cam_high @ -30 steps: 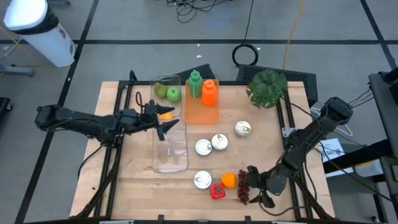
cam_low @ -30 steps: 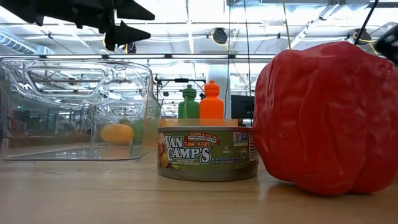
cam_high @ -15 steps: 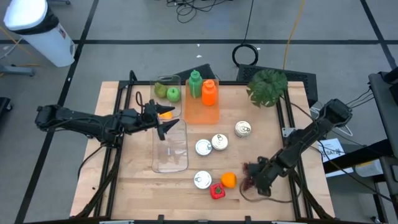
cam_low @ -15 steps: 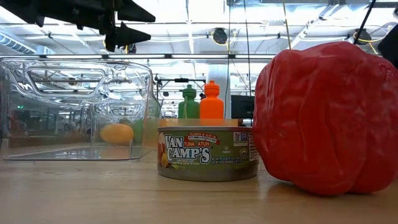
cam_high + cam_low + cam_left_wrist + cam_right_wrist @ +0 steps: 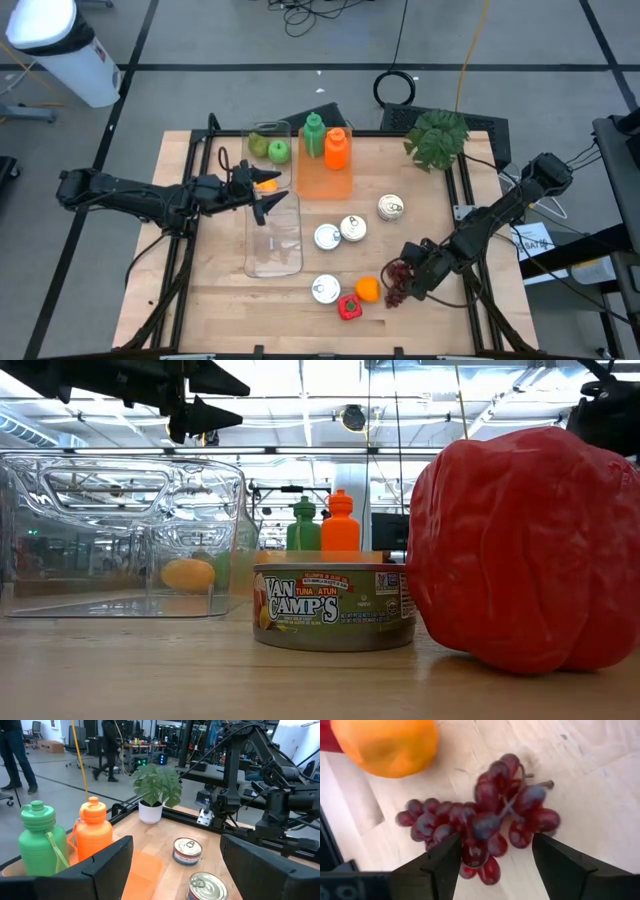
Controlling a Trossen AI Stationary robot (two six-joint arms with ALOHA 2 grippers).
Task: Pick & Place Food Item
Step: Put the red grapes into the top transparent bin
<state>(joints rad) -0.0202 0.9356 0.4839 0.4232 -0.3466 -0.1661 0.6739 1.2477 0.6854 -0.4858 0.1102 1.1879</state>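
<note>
A bunch of dark red grapes (image 5: 485, 825) lies on the wooden table near its front right, beside an orange (image 5: 385, 742). My right gripper (image 5: 495, 865) points steeply down over the bunch (image 5: 392, 290). It is open, with one finger on each side of the bunch's near end. In the high view this gripper (image 5: 404, 277) stands just right of the orange (image 5: 368, 289). My left gripper (image 5: 270, 200) hangs open and level above a clear plastic container (image 5: 272, 240), with nothing between its fingers (image 5: 107, 870).
A red pepper (image 5: 349, 308) and a tuna can (image 5: 326, 289) lie left of the orange. Three more cans (image 5: 352, 227) sit mid-table. A green apple, a pear (image 5: 270, 150), a green bottle (image 5: 314, 135), an orange bottle (image 5: 336, 148) and a potted plant (image 5: 435, 140) line the far edge.
My right gripper has moved a short way toward the table's far side, still at the grapes. It has turned and now points steeply downward.
</note>
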